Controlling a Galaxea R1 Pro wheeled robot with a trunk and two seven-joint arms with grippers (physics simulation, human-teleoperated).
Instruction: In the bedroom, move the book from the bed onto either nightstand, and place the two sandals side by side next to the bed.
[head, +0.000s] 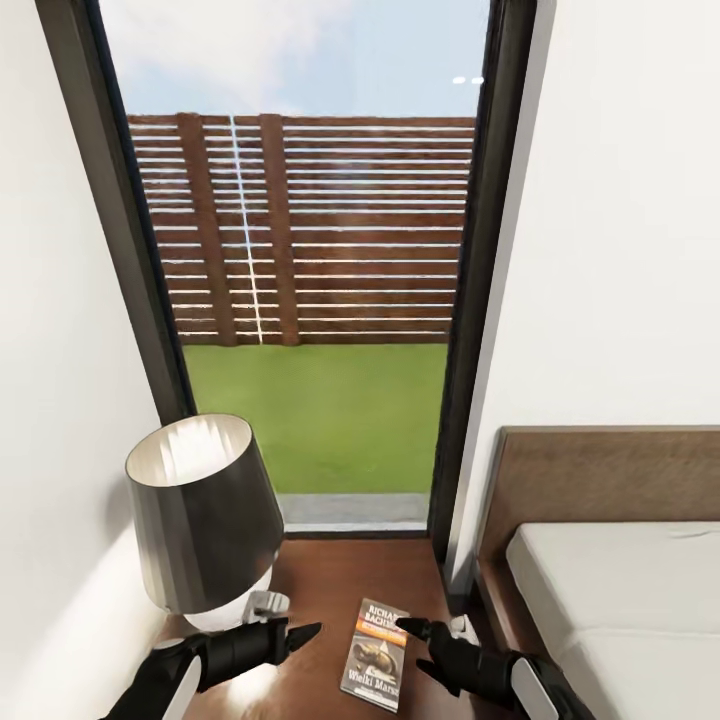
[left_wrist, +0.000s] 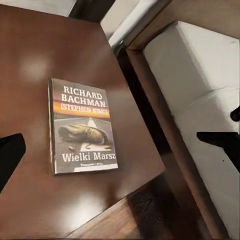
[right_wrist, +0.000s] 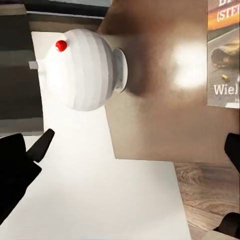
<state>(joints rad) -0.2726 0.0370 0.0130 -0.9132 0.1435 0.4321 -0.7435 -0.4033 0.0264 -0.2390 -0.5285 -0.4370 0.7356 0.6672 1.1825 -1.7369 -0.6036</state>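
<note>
The thin dark paperback book w/ white "RICHARD BACHMAN" lettering and an orange band (head: 378, 655) lies flat, cover up, on the glossy reddish-brown wooden nightstand (head: 330, 580), between the two arms. Its long axis runs roughly away from the robot, author-name end farther off. The right gripper (head: 420, 632) is nearer, fingertip just at the book's right edge, jaws spread, holding nothing. The left gripper (head: 295, 635) sits left of the book, apart from it; open or closed can't be told. A grey-shaded lamp w/ round white base (head: 205, 515) stands on the nightstand's left side. The pale-mattress bed w/ dark wood frame (head: 620, 590) is just right of the nightstand. The book part looks done; the sandals are likely next.
</note>
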